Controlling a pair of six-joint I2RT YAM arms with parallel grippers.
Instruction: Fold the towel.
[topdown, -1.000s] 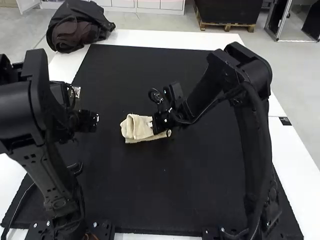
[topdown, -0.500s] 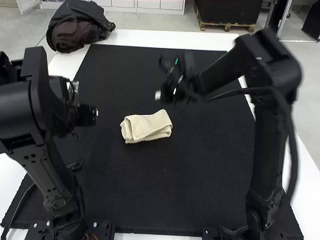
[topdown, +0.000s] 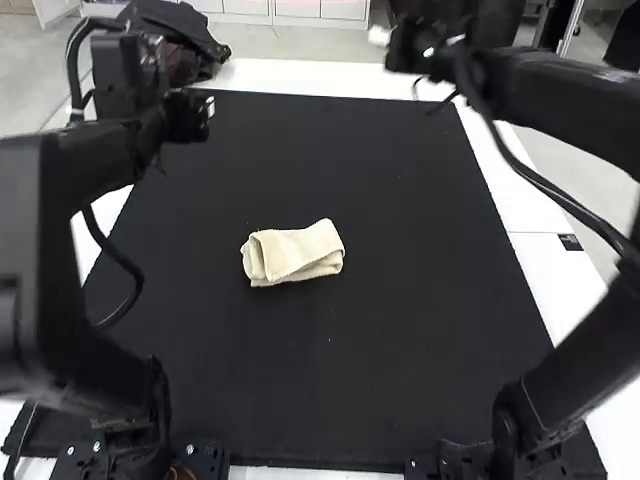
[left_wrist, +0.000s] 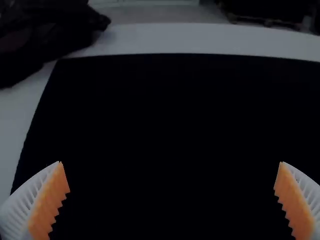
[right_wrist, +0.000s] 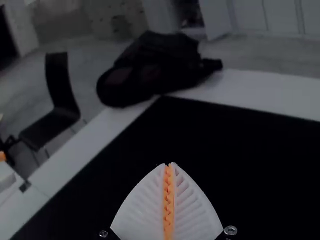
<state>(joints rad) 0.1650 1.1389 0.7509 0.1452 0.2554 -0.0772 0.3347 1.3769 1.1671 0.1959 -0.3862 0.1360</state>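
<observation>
Okay, towel (topdown: 298, 252) first: it is seen in the high view, laid on the black mat (topdown: 320, 380), a bit left of the middle and well apart from both hands. It is cream, folded into a small compact bundle, with stacked layers and a rounded, looped end shown at the left; a slanting folded edge is seen across the near side. The number of folds cannot be told. The mat is spread over the white desk (topdown: 330, 76), by which it is bordered at the far side. For containers, a dark bag (topdown: 195, 38) is placed at the far left corner of the desk, beyond the mat's corner, slumped, with brownish parts shown. It is partly blocked in the high view and is also seen in both wrist views; its contents are hidden. The left hand (topdown: 205, 108) is held over the far left part of the mat, near the bag in that view. In its wrist view, its orange pads (left_wrist: 49, 202) are set wide apart, with only dark mat seen between. The right hand (topdown: 382, 37) is seen beyond the desk's far edge in the high view, raised; in its wrist view its ribbed white fingers (right_wrist: 192, 210) are brought together, pads meeting.
</observation>
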